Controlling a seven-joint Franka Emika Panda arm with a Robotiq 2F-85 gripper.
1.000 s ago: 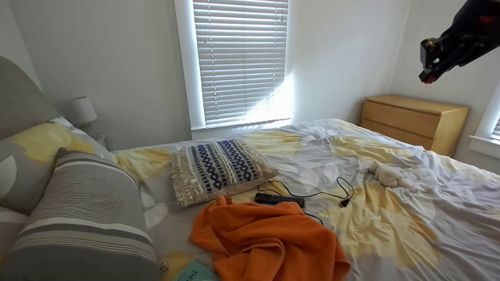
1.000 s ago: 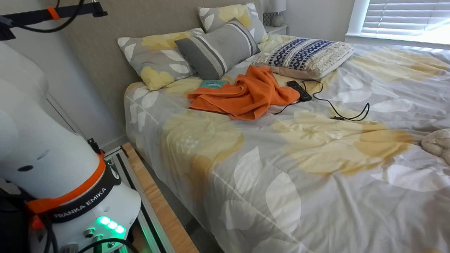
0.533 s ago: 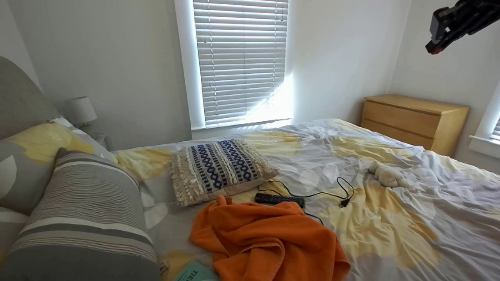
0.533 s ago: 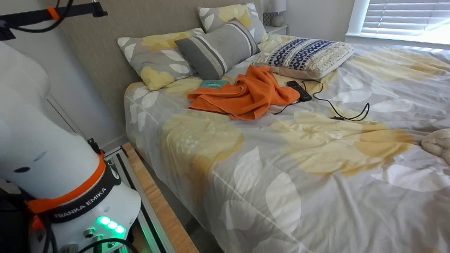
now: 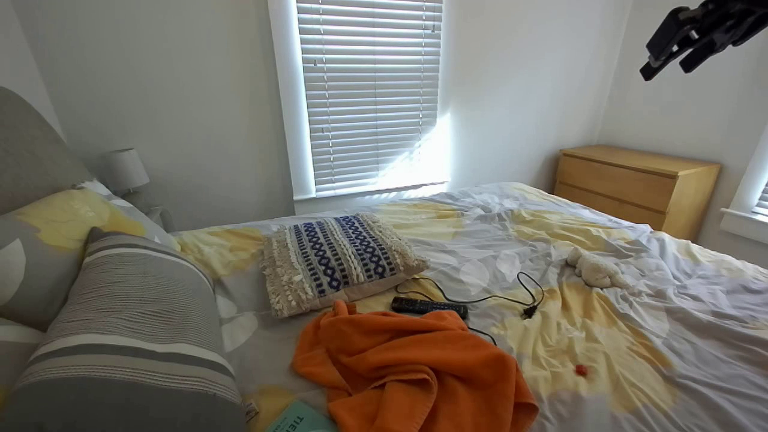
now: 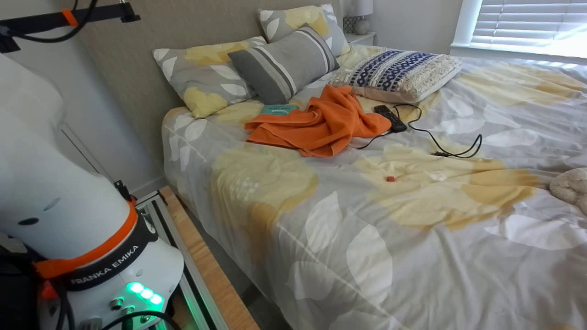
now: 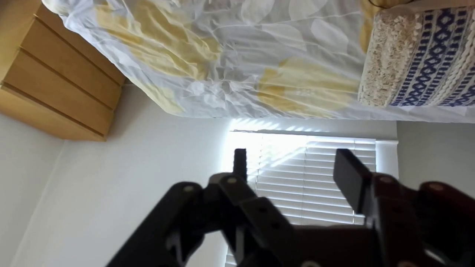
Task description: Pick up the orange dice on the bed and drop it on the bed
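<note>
The small orange dice (image 5: 581, 370) appears, reddish and slightly blurred, against a yellow patch of the bed (image 6: 426, 275); in an exterior view the dice (image 6: 390, 179) lies to the near side of the black cable. High above the bed, at the upper right of an exterior view, hangs my gripper (image 5: 667, 70), well apart from the dice. Its two dark fingers are spread with nothing between them, as the wrist view shows of the gripper (image 7: 291, 157) too. The dice is outside the wrist view.
An orange blanket (image 5: 420, 372) lies crumpled near a black remote (image 5: 429, 307) and a cable (image 5: 492, 298). A tufted cushion (image 5: 342, 258), a striped pillow (image 5: 132, 336), a green book (image 6: 279, 109) and a plush toy (image 5: 597, 270) also rest on the bed. A wooden dresser (image 5: 630, 180) stands beyond.
The gripper has risen, then its fingers have parted and let go of the dice. The dice, earlier between the fingertips, now shows down at the bed.
</note>
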